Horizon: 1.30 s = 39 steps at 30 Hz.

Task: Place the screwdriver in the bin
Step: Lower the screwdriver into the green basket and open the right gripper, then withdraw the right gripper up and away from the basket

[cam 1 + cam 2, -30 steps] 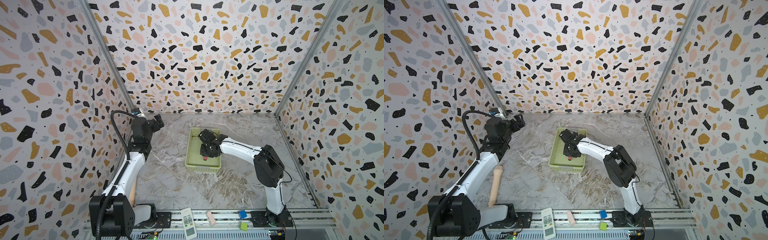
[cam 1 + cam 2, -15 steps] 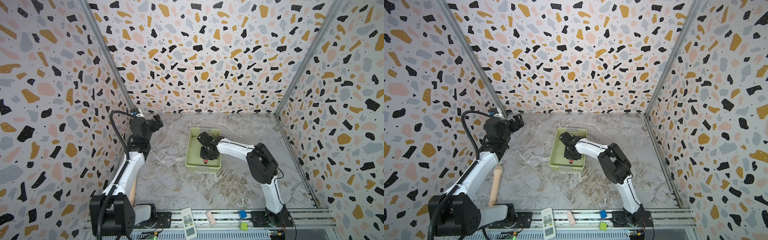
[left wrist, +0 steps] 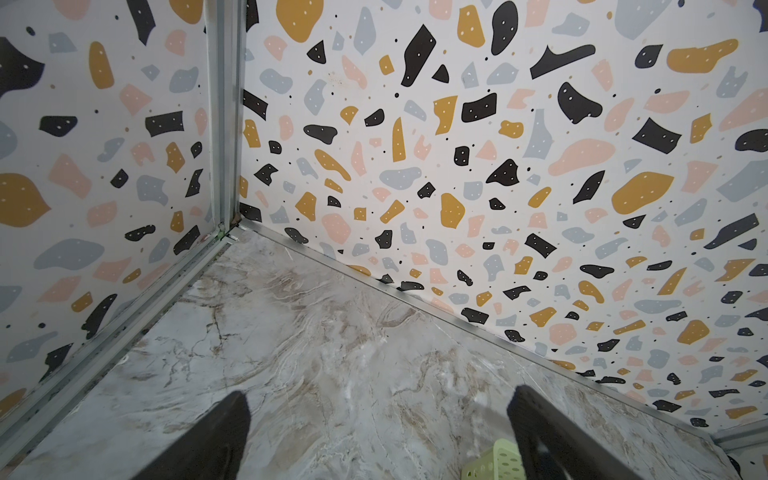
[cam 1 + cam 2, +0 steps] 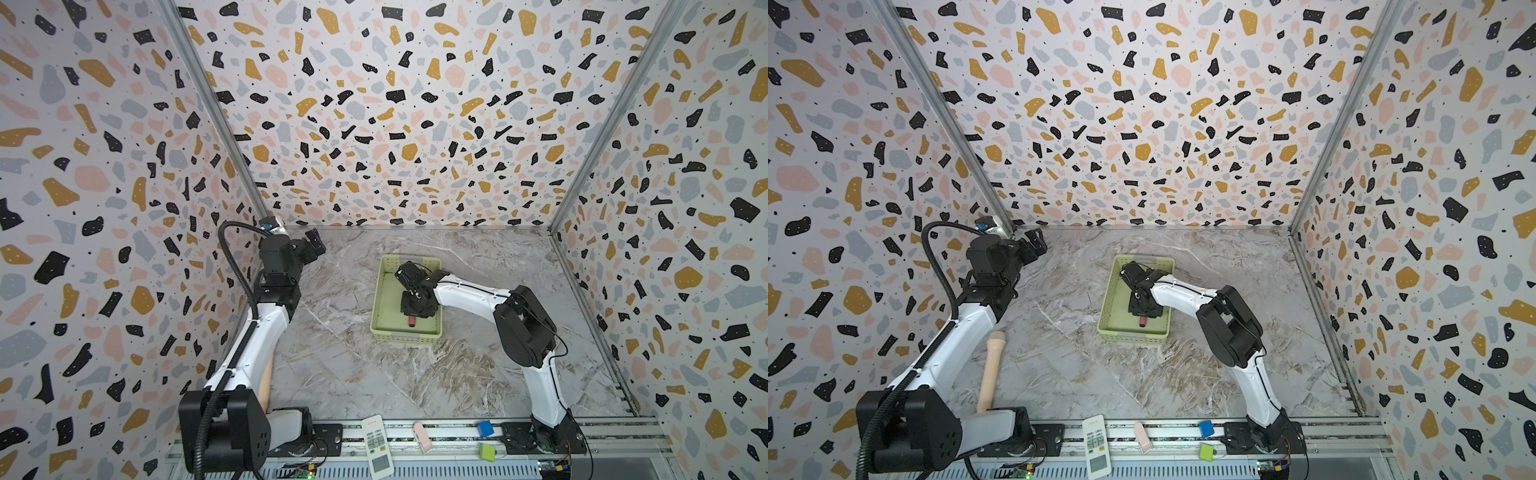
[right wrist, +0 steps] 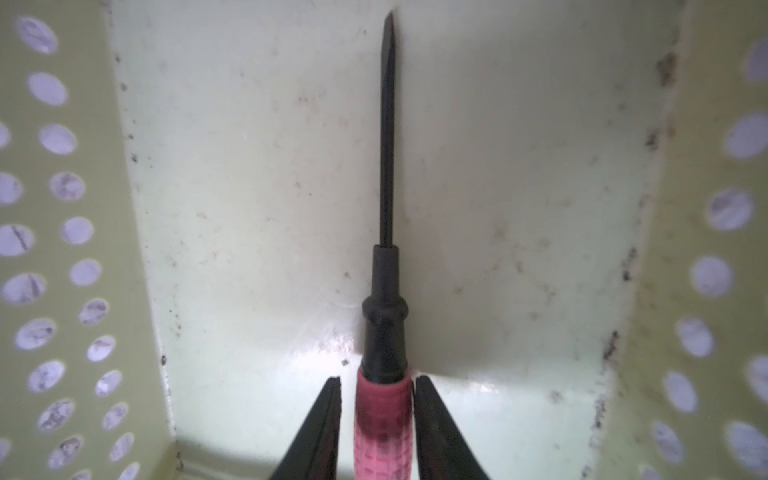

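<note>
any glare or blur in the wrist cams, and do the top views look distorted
Right wrist view: glare patch on the bin floor beside the screwdriver collar, its perforated sides blurred. Left wrist view: left gripper dark and soft. Both top views: wide-angle, enclosure walls splay outward.

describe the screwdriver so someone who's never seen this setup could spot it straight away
Find the marble tabletop and, near its middle, the pale yellow-green perforated bin. Inside the bin, along its flat bottom, is the screwdriver, its handle between the parted fingers of the right hand. Its pinkish-red handle, black collar and thin black shaft set it apart from the all-black hand around it.
</note>
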Each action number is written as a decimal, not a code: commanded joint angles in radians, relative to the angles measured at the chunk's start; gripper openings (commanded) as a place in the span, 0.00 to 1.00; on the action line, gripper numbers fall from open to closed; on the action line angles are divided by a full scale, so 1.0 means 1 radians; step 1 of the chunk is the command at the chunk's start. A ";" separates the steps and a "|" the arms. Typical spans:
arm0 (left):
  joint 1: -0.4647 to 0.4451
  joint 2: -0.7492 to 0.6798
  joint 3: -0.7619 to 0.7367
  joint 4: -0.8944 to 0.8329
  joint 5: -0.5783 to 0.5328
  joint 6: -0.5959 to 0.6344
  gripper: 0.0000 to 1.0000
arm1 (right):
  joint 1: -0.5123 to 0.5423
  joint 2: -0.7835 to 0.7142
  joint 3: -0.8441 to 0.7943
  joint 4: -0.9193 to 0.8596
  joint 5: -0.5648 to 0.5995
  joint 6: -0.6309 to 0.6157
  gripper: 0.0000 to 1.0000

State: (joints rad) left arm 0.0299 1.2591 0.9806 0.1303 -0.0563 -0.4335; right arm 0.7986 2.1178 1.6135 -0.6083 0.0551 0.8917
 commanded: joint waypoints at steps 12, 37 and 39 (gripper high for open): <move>0.034 -0.005 -0.009 0.064 0.107 0.081 1.00 | -0.006 -0.262 0.068 -0.057 0.223 -0.102 0.37; -0.038 0.011 -0.160 0.265 0.079 0.261 0.99 | -0.530 -1.010 -0.622 0.258 0.268 -0.366 0.99; -0.058 0.002 -0.175 0.291 0.085 0.278 1.00 | -0.551 -1.019 -0.634 0.249 0.278 -0.362 0.99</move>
State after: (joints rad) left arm -0.0078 1.2785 0.8234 0.3309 0.0360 -0.2173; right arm 0.2676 1.1263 0.9878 -0.3576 0.3229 0.5293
